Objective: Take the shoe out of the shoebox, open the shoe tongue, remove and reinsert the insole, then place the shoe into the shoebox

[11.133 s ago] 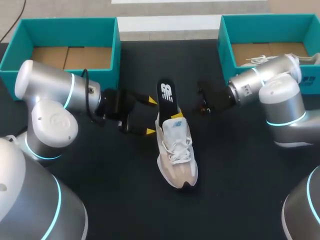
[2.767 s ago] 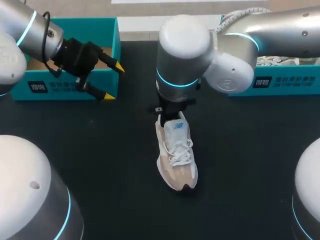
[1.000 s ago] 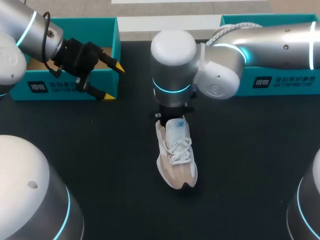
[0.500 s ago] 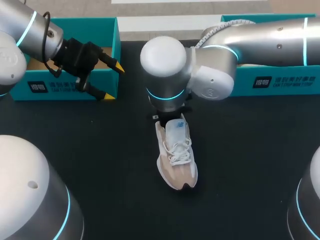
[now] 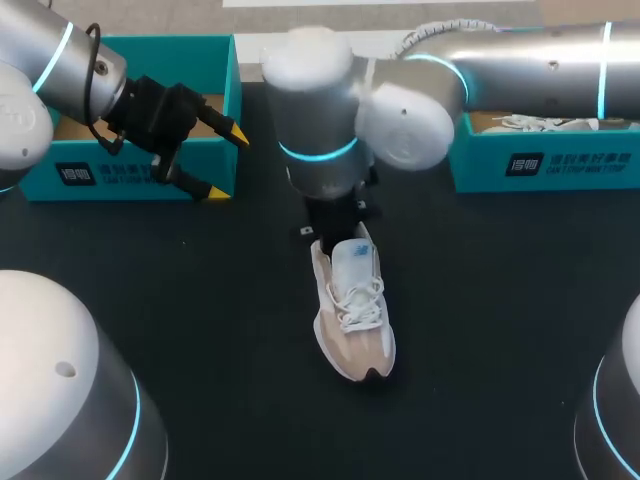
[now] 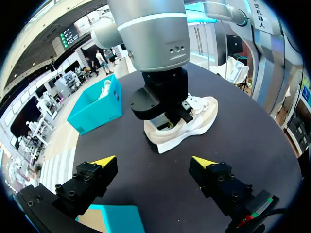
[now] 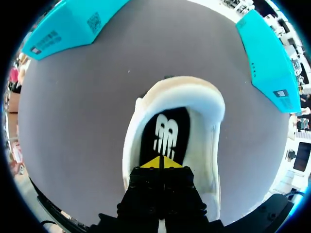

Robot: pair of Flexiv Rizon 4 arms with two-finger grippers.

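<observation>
**Insole reseating, late stage.** The shoe (image 5: pixel 352 300) stands on its sole on the black table (image 5: pixel 200 330) between the two boxes, toe toward the robot and heel away. The right arm reaches past the middle and stands nearly vertical over the heel, so the right gripper (image 7: pixel 160 163) points straight down into the shoe's opening. Its two yellow tips are pressed together with nothing between them. This narrow form fits inside the collar and probably serves as a single blunt pusher. Just ahead of the tips, the black insole (image 7: pixel 165 131) lies flat in the heel cup and appears to be seated; whether the tips touch it cannot be told. The left gripper (image 6: pixel 153 162) hangs empty with its fingers spread wide, at the near corner of the left box (image 5: pixel 150 45) and well apart from the shoe. This parked pose gives the right arm room to work while facing the shoe for a later grasp. The right box (image 5: pixel 560 165) holds a second shoe (image 5: pixel 530 123), which suggests the left box is the destination. By judgement only the final placing is left. It calls for the right gripper to lift clear of the collar first, since a sideways pull with the tips inside could drag the shoe or shift the insole.
</observation>
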